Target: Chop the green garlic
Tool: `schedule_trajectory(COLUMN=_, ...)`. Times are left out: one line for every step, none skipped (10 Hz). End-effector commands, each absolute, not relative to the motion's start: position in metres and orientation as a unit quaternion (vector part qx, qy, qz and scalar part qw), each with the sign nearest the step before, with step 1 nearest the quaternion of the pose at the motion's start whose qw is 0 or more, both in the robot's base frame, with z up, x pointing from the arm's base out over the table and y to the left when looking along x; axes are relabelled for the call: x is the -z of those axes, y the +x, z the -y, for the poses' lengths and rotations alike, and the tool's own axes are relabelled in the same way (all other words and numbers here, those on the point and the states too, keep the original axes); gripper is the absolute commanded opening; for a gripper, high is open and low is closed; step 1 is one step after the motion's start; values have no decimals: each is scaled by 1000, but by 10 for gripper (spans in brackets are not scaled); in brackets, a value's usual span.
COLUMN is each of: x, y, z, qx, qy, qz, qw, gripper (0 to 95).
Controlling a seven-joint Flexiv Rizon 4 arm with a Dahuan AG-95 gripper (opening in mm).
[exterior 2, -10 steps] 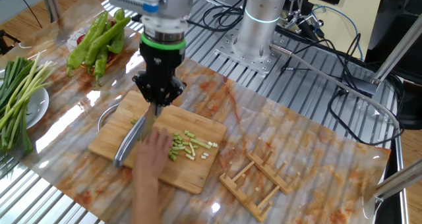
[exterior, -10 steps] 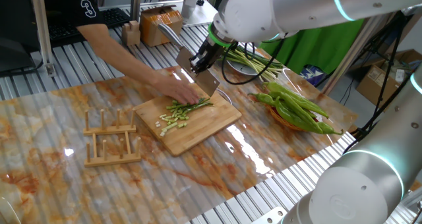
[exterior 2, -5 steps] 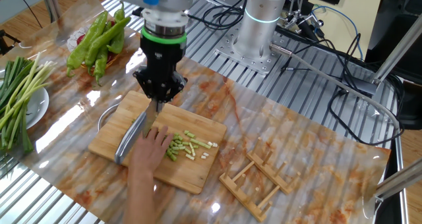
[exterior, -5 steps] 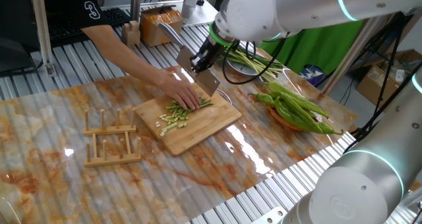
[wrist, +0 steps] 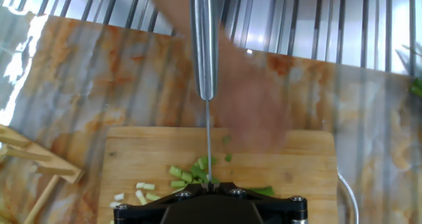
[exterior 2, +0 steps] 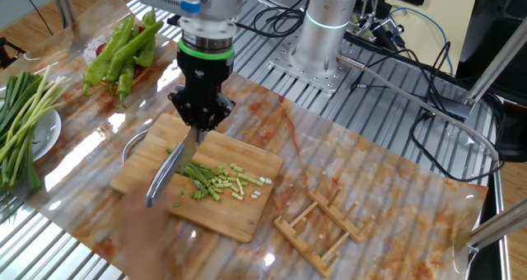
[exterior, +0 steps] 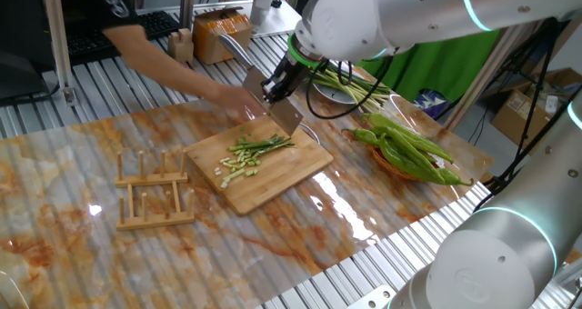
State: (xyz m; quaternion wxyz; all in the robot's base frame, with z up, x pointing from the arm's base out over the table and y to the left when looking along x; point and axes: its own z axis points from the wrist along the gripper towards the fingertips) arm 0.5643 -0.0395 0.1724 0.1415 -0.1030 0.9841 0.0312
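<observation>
The green garlic [exterior: 251, 154] lies on a wooden cutting board [exterior: 277, 178], part of it short cut bits and part longer stalks. It also shows in the other fixed view as the green garlic [exterior 2: 206, 179] on the board [exterior 2: 239, 221], and in the hand view [wrist: 190, 172]. My gripper [exterior: 275, 86] [exterior 2: 198, 128] [wrist: 208, 183] is shut on a steel knife [exterior: 284, 116] above the board. The blade hangs over the stalks' far end. The knife's handle [exterior 2: 161, 178] [wrist: 204, 39] sticks out away from the hand.
A person's arm [exterior: 168, 65] shows blurred beyond the board, the hand [wrist: 247, 102] blurred too. Green peppers [exterior: 409, 150] [exterior 2: 123, 53] lie to one side. Long uncut stalks lie on a plate [exterior 2: 51, 136]. A wooden rack [exterior: 155, 193] [exterior 2: 321, 222] stands beside the board.
The person's hand has lifted off the garlic and pulled back away from the board. The gripper and knife have stayed almost where they were.
</observation>
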Motion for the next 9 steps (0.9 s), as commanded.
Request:
schedule_trajectory(x=-171, y=565, z=39, qx=-22, qy=-103, qz=-986, qw=132, gripper=0)
schedule_trajectory(x=-171, y=565, z=38, qx=-9, qy=-94, qz=-988, qw=125, gripper=0)
schedule_trajectory(x=-171, y=564, z=37, qx=-6, qy=-92, qz=-988, qw=123, gripper=0)
schedule_trajectory(x=-172, y=564, z=34, qx=7, qy=-90, qz=-989, qw=118, gripper=0)
schedule_trajectory(x=-173, y=564, z=31, qx=22, qy=-83, qz=-990, qw=109, gripper=0)
schedule_trajectory(x=-174, y=565, z=29, qx=25, qy=-78, qz=-991, qw=110, gripper=0)
schedule_trajectory(x=-173, y=567, z=27, qx=23, qy=-74, qz=-992, qw=99, gripper=0)
schedule_trajectory(x=-168, y=572, z=24, qx=23, qy=-69, qz=-994, qw=83, gripper=0)
schedule_trajectory(x=-160, y=578, z=20, qx=27, qy=-53, qz=-996, qw=68, gripper=0)
